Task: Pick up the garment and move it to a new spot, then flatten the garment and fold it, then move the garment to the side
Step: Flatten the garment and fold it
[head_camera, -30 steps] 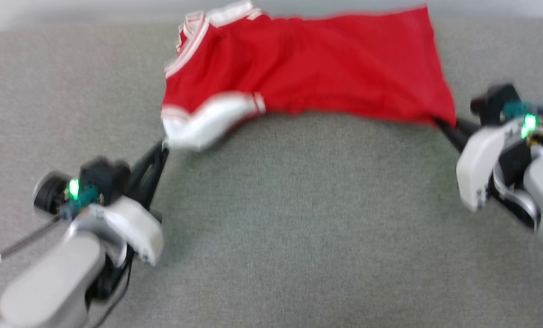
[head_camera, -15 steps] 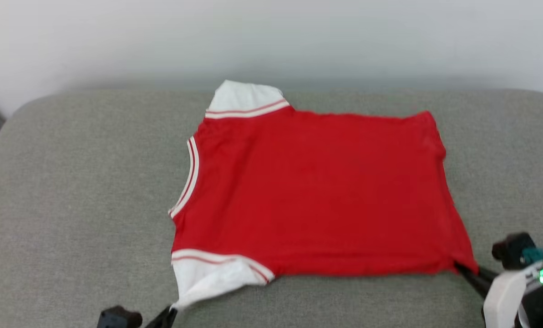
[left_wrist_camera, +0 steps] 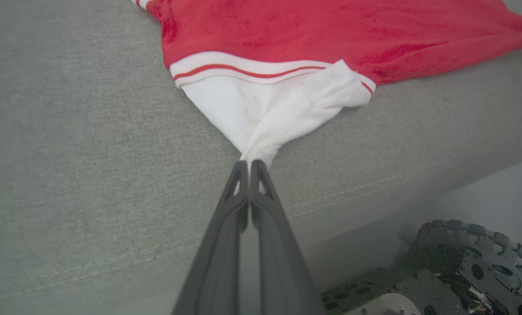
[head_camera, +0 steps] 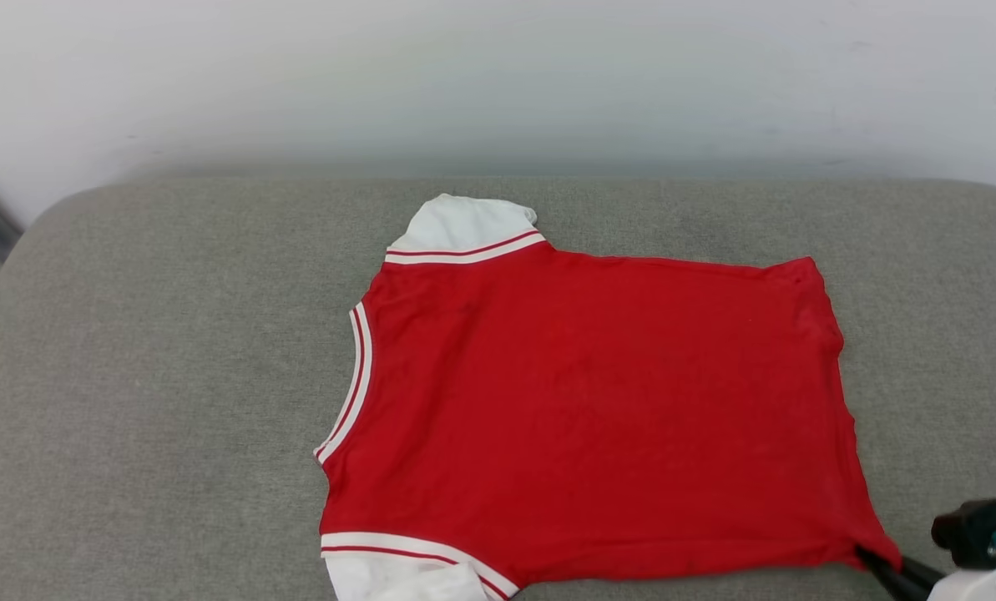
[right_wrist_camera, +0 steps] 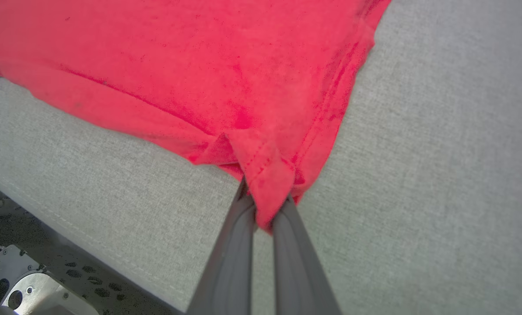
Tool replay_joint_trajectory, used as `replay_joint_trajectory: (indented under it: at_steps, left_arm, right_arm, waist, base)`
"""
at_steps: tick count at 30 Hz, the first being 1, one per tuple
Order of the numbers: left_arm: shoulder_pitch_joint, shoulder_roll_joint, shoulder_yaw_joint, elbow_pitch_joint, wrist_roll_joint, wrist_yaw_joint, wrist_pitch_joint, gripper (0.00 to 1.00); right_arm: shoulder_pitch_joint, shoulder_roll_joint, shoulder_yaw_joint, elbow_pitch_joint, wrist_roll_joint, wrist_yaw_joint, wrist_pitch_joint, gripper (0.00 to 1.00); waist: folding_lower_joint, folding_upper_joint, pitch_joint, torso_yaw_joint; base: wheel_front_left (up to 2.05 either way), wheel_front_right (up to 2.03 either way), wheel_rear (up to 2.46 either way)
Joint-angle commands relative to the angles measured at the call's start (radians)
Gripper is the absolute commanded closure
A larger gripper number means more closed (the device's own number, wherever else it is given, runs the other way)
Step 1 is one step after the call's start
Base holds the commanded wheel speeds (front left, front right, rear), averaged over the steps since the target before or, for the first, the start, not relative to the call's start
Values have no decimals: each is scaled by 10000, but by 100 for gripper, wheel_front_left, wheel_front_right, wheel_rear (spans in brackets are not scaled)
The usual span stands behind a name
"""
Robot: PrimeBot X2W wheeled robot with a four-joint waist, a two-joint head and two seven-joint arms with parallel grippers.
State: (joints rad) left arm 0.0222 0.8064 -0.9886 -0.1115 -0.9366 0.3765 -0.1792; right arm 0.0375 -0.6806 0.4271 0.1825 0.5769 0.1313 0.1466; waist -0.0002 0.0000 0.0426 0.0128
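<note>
Head view: the shirt (head_camera: 581,417) lies spread on the grey cushion (head_camera: 172,351), reaching ahead and to the left of the right gripper (head_camera: 869,558), whose tips meet the near hem corner. It looks thin, light and limp. We judge it will sag and crease wherever nothing holds it, so corners and seams are the places to take it, two at once.

Left wrist view: the left gripper (left_wrist_camera: 248,164) has its jaws pressed together on the tip of the white sleeve (left_wrist_camera: 265,109), which is drawn to a point right at the tips. The red body fans out beyond them. Behind and to the right of the jaws, past the cushion's edge, is the wheeled base (left_wrist_camera: 471,267).

Right wrist view: the right gripper (right_wrist_camera: 267,205) pinches the stitched hem corner, a bunched fold of red cloth sitting between its jaws. The shirt (right_wrist_camera: 177,57) spreads ahead and to their left, with bare cushion to their right. The doubled hem gives a firmer bite than single cloth would.

Against the earlier head pictures: a second ago the shirt was rumpled, stretched between both grippers. Now it lies flat and nearly smooth. Half a second ago it sat higher in the picture and the left fingers showed at the bottom edge. The wall (head_camera: 498,75) has shifted too, but less, so we put that down partly to the camera and partly to the grippers drawing the shirt nearer.
</note>
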Motion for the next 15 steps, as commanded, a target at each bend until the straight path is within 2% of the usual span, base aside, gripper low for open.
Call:
replay_joint_trajectory:
  at_steps: [1, 4, 9, 15]
  left_arm:
    - [-311, 27, 145, 30, 112, -29, -77, 100]
    - [-901, 69, 392, 136, 523, 39, -263, 100]
    - [-2122, 88, 678, 379, 1115, -278, -346, 100]
    - [-3716, 169, 1114, 694, 1583, -633, -203, 100]
  right_arm:
    - [21, 64, -168, -147, -93, -11, 50, 100]
    - [-230, 211, -654, -600, -337, -11, 300, 100]
    - [-688, 548, -1223, -1135, -544, -11, 621, 100]
    - [-1441, 766, -1438, -1471, -708, -11, 887, 100]
  waist:
    - [2, 0, 24, -12]
    - [2, 0, 138, -83]
    - [2, 0, 395, -260]
    - [2, 0, 1024, -525]
  base:
    - [0, 0, 0]
    - [0, 0, 0]
    - [0, 0, 0]
    - [0, 0, 0]
